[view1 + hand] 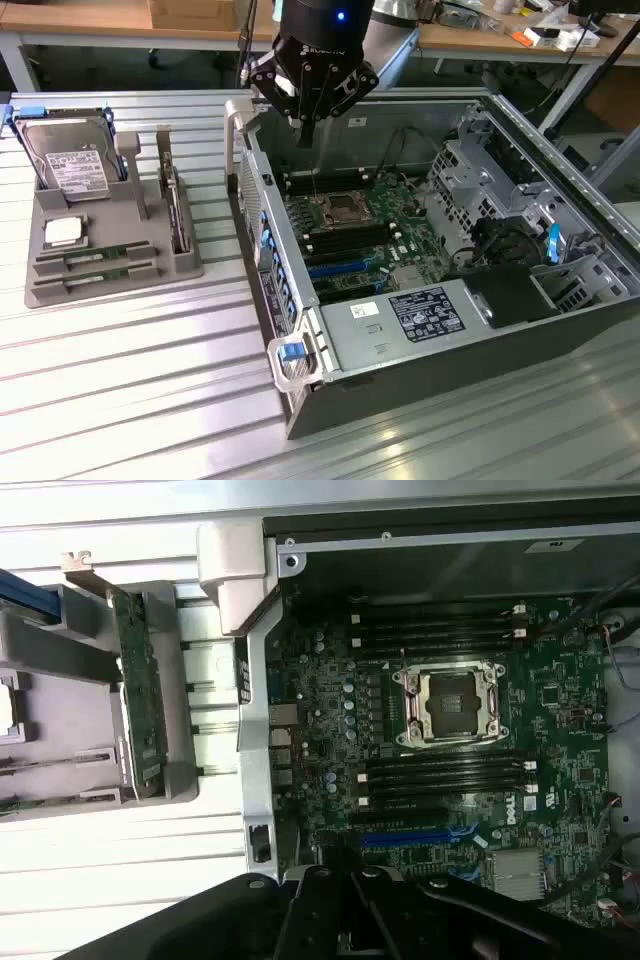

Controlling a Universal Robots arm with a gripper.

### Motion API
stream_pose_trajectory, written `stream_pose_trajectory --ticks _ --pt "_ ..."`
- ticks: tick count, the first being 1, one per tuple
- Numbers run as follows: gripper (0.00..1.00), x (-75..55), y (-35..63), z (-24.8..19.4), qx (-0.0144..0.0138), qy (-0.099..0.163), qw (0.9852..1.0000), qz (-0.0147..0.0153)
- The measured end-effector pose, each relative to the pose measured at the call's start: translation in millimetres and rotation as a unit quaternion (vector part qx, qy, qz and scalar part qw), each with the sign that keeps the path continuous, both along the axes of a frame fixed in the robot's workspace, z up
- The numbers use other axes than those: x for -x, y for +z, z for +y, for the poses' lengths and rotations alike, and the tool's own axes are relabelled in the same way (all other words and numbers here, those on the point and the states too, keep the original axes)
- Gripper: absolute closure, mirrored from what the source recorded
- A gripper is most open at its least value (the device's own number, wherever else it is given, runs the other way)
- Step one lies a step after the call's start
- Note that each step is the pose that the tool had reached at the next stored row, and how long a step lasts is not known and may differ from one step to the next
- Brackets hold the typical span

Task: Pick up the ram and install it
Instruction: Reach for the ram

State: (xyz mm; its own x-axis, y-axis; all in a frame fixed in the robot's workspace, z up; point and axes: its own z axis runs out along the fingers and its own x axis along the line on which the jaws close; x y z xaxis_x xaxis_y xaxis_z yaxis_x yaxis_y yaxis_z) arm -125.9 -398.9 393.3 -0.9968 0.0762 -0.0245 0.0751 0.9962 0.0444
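- On the exterior view's left, an expansion card stands on its long edge in the right-hand slot of a grey holder [120,288]. It is a tall green circuit card, well apart from the hand.
- To the left of it in that same holder, a silver hard drive [70,165] sits tilted at the far end. A square silver chip [62,232] lies nearer, and two slim ram sticks [95,262] lie flat in the nearest grooves.
- Under the holder you have the ribbed metal counter [130,380], and just to the right stands an open computer case [450,375].
- Inside the case you can see the green motherboard [330,710]. It has an open processor socket [450,705] and rows of black memory slots [440,772] on either side of the socket.
- Your hand [306,124] hangs over the case's far left corner, above the board. It is clenched, with the fingertips pressed together and nothing held.
- Your hand touches neither the board nor the case wall, and the ram sits untouched in its grooves.
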Motion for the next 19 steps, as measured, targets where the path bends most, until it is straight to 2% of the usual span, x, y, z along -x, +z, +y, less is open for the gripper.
stream_pose_trajectory --ticks 1,7,19 --pt "0.89 9.4 0.0 0.0 0.0 0.0 1.0 0.0" --pt "0.89 16.4 0.0 0.0 0.0 0.0 1.0 0.0" --pt "0.89 21.4 0.0 0.0 0.0 0.0 1.0 0.0"
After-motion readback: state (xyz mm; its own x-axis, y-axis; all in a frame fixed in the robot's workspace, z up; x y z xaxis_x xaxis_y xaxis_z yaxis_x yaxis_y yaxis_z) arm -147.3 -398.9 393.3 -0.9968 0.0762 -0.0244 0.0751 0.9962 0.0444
